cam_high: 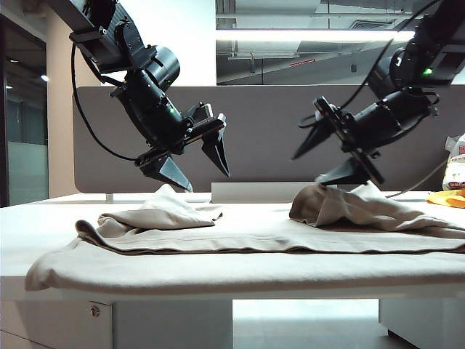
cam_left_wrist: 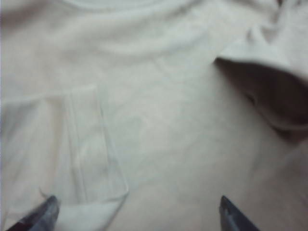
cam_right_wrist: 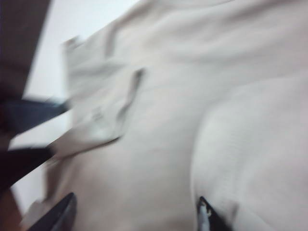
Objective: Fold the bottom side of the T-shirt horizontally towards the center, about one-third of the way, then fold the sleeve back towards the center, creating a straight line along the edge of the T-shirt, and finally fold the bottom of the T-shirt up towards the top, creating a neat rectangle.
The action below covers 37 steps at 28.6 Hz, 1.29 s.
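White tabletop (cam_high: 14, 233) under spread, pale beige cotton T-shirt (cam_high: 240, 236), two bunched humps; left gripper (cam_high: 196, 163) hovering wide and empty, right gripper (cam_high: 330, 156) parted just above right hump (cam_high: 341, 203): likely to snag and undo fold.

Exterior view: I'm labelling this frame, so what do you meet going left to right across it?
Left gripper, open above the T-shirt → left bunched fold → right gripper, open → right bunched fold → small yellow thing.

plain pale beige t-shirt (cam_high: 240, 243), black left gripper (cam_high: 197, 161), black right gripper (cam_high: 330, 156), white table (cam_high: 43, 218).
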### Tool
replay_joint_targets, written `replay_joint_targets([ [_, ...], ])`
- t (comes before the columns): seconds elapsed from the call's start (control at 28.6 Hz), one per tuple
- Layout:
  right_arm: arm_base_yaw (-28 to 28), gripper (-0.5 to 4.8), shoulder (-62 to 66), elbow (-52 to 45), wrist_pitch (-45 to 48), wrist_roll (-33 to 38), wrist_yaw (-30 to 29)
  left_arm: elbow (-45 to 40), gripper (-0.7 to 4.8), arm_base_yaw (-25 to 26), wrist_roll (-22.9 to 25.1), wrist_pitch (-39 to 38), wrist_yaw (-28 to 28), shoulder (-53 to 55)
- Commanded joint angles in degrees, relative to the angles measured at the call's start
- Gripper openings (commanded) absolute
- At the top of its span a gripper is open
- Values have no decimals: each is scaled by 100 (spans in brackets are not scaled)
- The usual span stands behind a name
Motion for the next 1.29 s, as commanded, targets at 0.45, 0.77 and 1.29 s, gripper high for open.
replay_joint_targets([
  [0.45, -221, 198, -63, 444, -664, -1412, 3119, 7, 431, -11, -17, -389, 164, -24],
  [0.77, -223, 221, -140, 728, -1056, -1991, 3508, 9, 431, -11, -44, -214, 162, -24],
  [1.29, 109, 210, -516, 1104, -938, -2542, 3617, 9, 431, -9, -90, -326, 205, -24],
])
